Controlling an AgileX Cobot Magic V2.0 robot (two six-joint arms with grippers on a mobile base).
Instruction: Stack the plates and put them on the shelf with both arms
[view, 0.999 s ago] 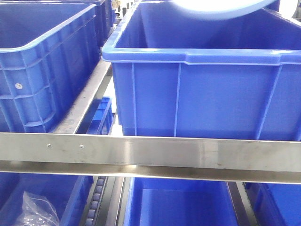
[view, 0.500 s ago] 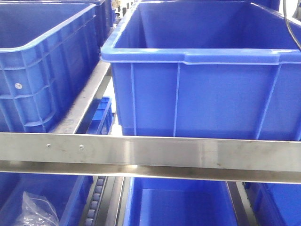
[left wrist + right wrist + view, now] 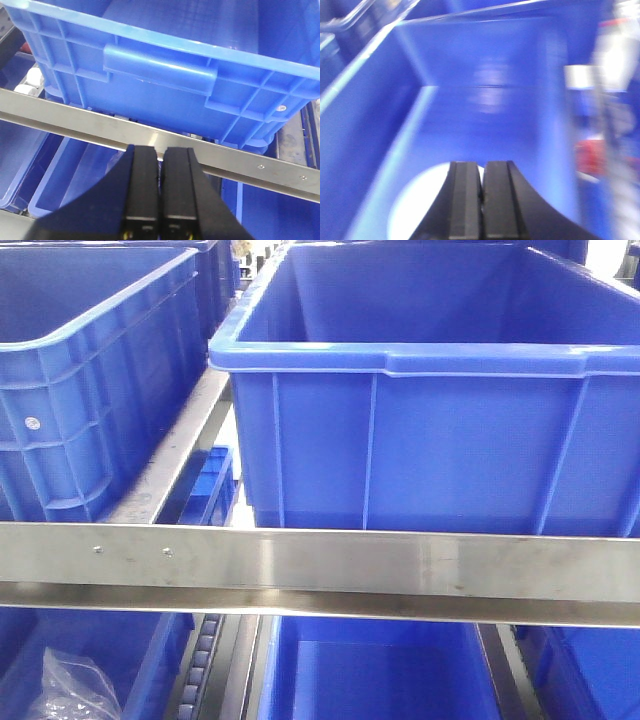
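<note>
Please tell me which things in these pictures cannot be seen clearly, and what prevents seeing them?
- Plates: only the right wrist view shows a pale round shape in the blue bin; blur and the right gripper hide whether it is one plate or two.
- Front view: the near wall of the large bin hides its floor.
- Clear bag: cut by the lower edge, contents unreadable.
- Left gripper: fingers together, nothing visible between them.

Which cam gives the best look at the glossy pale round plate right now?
The right wrist view: the glossy pale round plate lies on the floor of a blue plastic bin, blurred and partly hidden behind the shut right gripper. The front view and the left wrist view show only bins and shelf rails, no plate.
</note>
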